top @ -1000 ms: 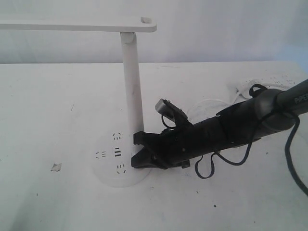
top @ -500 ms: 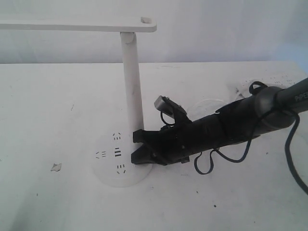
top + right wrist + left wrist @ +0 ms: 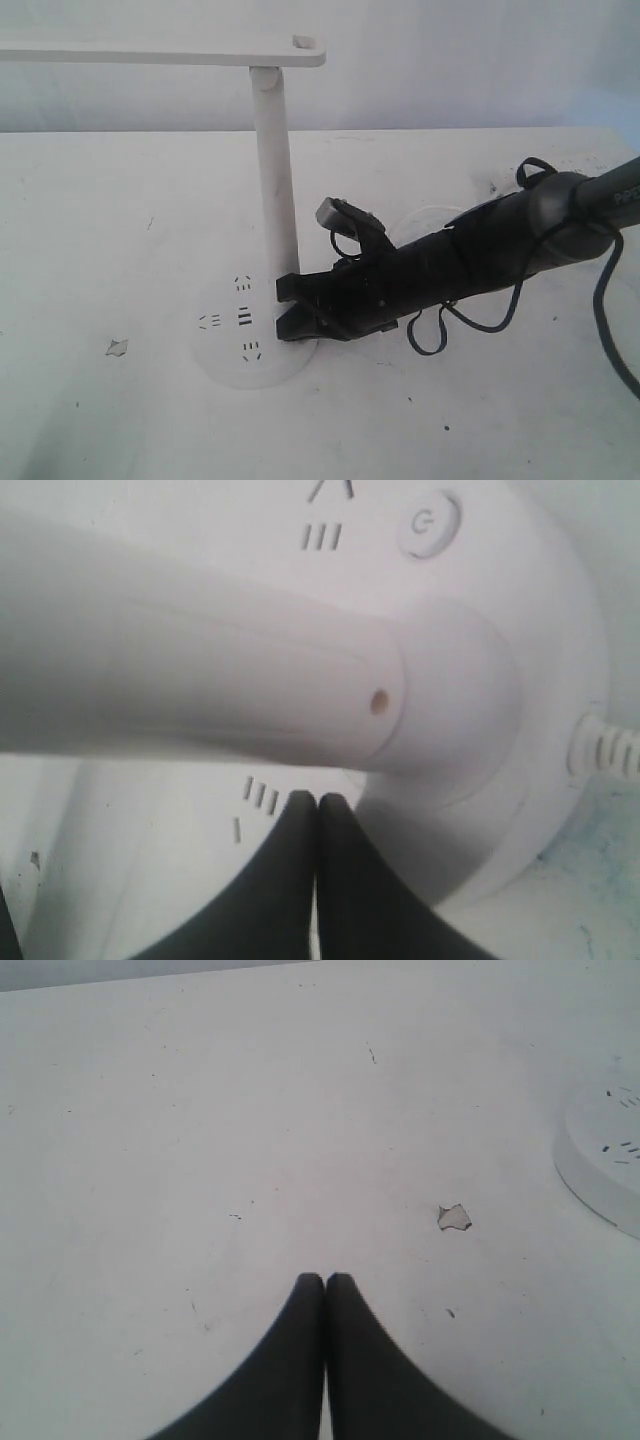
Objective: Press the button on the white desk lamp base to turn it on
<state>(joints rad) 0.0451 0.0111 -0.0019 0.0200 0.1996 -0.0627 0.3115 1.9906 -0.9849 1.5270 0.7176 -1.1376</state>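
Note:
The white desk lamp point(image 3: 273, 170) stands on its round white desk lamp base point(image 3: 232, 362), its flat head point(image 3: 160, 50) reaching left. My right gripper point(image 3: 280, 308) is shut and empty, low over the base right beside the foot of the post. In the right wrist view its tips point(image 3: 318, 798) lie over the base point(image 3: 150, 830) near a socket. The button point(image 3: 430, 525) sits on the other side of the post point(image 3: 200, 670), untouched. I cannot make out the button in the exterior view. My left gripper point(image 3: 325, 1278) is shut over bare table, well away from the base point(image 3: 605, 1165).
A small grey scrap point(image 3: 117, 347) point(image 3: 453, 1217) lies on the table left of the base. The lamp's white cord point(image 3: 605, 750) leaves the base, and a white cable loop point(image 3: 430, 215) lies behind my right arm. A black cable point(image 3: 608, 330) hangs at the right edge.
My right arm has shifted slightly and the shut gripper has crept a little closer to the post's foot. The lamp has not moved.

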